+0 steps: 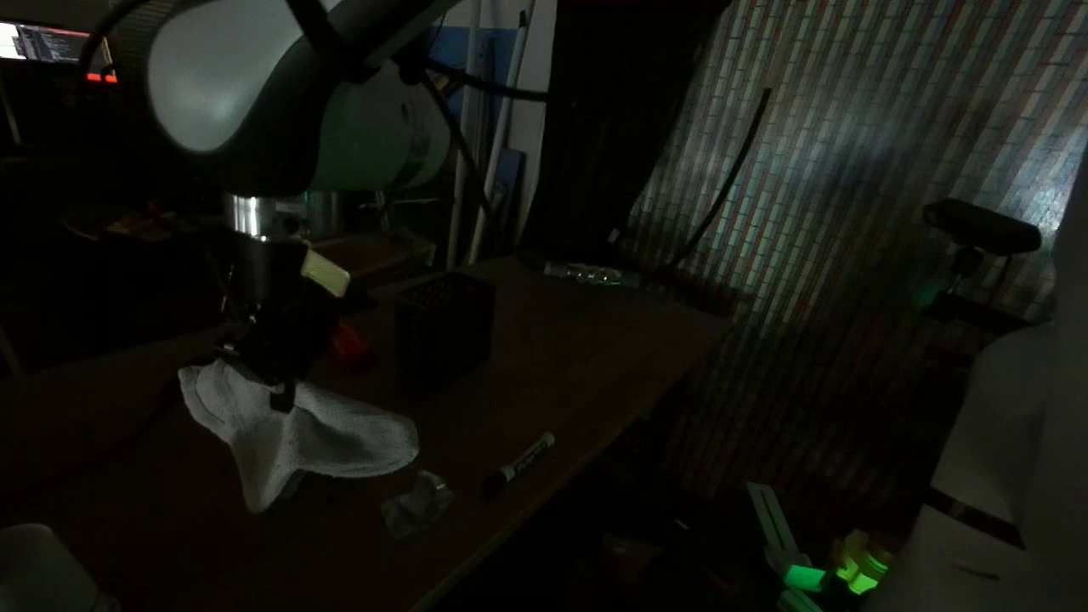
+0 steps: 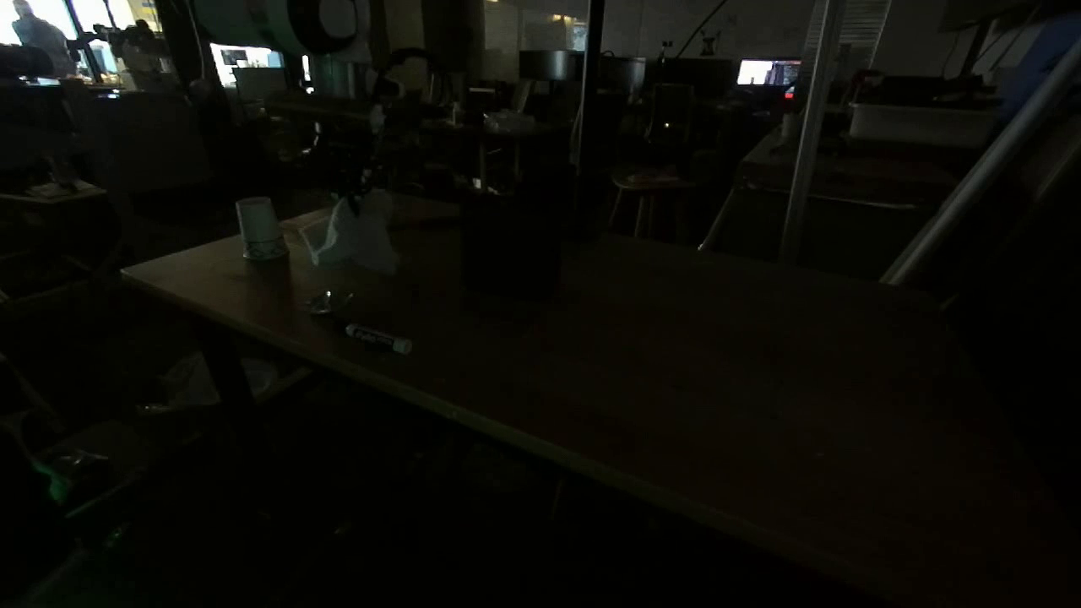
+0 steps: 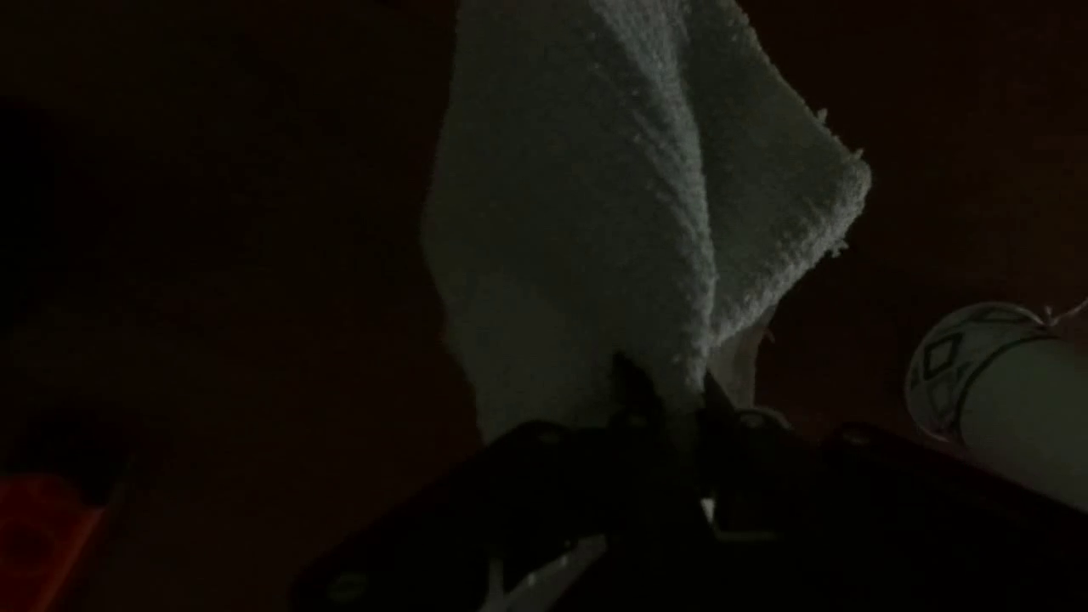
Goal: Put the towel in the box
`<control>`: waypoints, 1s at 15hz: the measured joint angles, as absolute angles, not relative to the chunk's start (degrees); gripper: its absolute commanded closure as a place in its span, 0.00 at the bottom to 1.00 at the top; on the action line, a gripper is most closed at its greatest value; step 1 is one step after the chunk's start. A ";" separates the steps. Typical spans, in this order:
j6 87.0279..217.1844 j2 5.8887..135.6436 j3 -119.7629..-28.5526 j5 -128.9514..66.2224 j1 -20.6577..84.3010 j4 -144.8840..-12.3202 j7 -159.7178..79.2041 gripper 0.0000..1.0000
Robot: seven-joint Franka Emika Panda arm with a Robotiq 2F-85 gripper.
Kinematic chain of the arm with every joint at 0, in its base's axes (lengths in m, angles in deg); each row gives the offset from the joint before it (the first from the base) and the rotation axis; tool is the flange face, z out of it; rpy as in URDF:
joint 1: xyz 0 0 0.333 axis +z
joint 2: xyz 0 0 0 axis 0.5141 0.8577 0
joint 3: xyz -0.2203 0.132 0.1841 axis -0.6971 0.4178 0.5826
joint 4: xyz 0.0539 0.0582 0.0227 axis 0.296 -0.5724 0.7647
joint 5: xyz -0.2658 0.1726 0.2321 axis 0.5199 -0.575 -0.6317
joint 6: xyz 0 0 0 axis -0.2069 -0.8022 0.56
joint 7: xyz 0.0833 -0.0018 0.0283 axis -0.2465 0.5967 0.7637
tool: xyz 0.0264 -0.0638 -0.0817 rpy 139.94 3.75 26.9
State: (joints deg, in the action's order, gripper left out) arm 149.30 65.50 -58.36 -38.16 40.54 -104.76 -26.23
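Gripper pinching towel by a fold, left of box in both exterior views. Judged step: carry. Raise hanging corners above box first, then go right, centre, release.

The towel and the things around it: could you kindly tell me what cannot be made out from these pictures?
Towel: cut off by the top edge of the wrist view.
Box: darkness hides its inside in both exterior views.
Cup: cut off by the right edge of the wrist view.
Red object: cut off by the left and bottom edges of the wrist view; too dark to identify.
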 measured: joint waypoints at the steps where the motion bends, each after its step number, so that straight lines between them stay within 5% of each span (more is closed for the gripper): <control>1: 148.95 63.23 -58.62 -38.16 40.38 -105.35 -26.98 0.97; 8: 144.54 52.43 -63.52 -32.41 37.39 -105.71 -29.95 0.97; 15: 143.60 55.56 -69.27 -29.66 31.70 -101.08 -26.48 0.97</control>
